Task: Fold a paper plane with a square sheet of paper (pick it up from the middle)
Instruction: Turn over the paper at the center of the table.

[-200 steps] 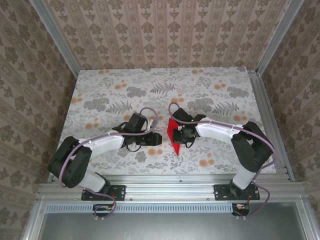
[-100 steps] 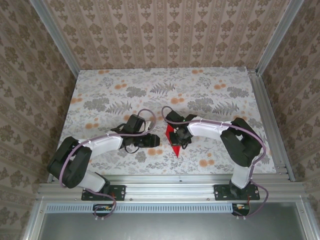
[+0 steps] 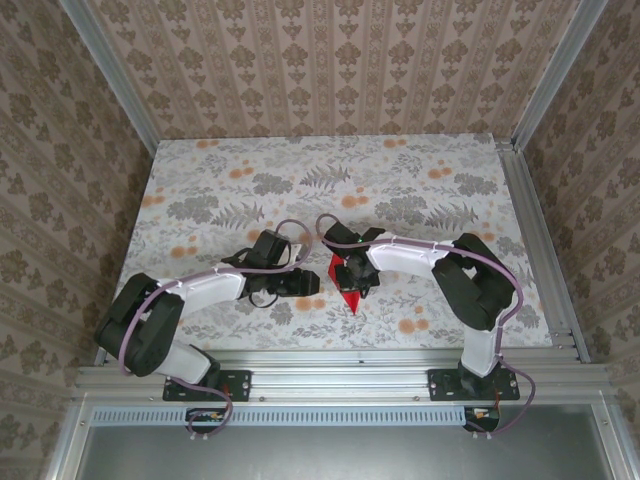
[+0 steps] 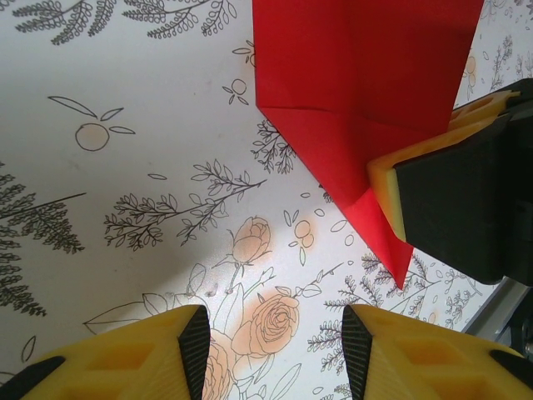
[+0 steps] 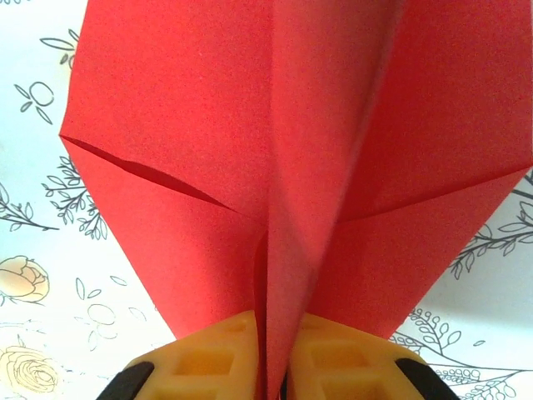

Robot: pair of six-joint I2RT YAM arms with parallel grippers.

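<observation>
The plane (image 3: 346,283) is bright red matte paper, folded to a sharp nose with diagonal flaps spreading either side of a centre fold. It sits mid-scene, on the near side, nose pointing near, its fold pinched in the right gripper (image 5: 271,354).

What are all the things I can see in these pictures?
paper plane: one, bright red, partly folded, at the table's near middle.
table: one, white cloth printed with grey leaves and orange flowers, under everything.
walls: three, beige patterned wallpaper, at the left, back and right.
frame: one, silver metal rails, along the table's near edge and up the corners.
left arm: one, white and black, reaching in from the near left.
right arm: one, white and black, reaching in from the near right.
left gripper: one, yellow and black, open and empty, beside the plane.
right gripper: one, yellow and black, pinching the plane's centre crease.
</observation>
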